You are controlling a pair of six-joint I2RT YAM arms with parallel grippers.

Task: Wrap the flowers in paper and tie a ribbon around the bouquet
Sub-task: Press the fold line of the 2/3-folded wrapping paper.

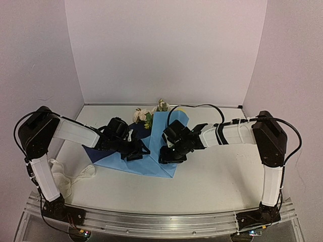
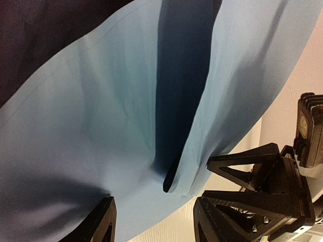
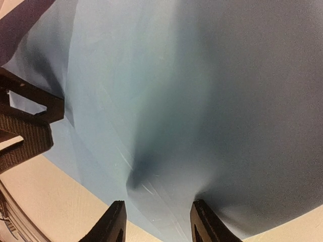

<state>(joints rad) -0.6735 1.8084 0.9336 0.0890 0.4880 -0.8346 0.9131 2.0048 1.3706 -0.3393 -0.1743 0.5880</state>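
Observation:
The light-blue paper [image 1: 144,164] lies mid-table, one flap folded up into a ridge. The flowers [image 1: 146,116] stick out at its far end, their stems hidden under the fold. My left gripper [image 1: 137,151] stands open at the paper's near left; in its wrist view the paper [image 2: 126,126] curls into a loose tube between the spread fingers [image 2: 101,224]. My right gripper [image 1: 169,155] stands open at the raised fold, and the paper [image 3: 192,101] bulges between its fingertips [image 3: 204,222]. The off-white ribbon [image 1: 68,176] lies loose by the left arm.
A dark blue sheet [image 1: 93,153] peeks out under the paper's left side. The two grippers sit close together, the right one's fingers [image 2: 252,166] showing beside the left's. White walls close in the back and sides.

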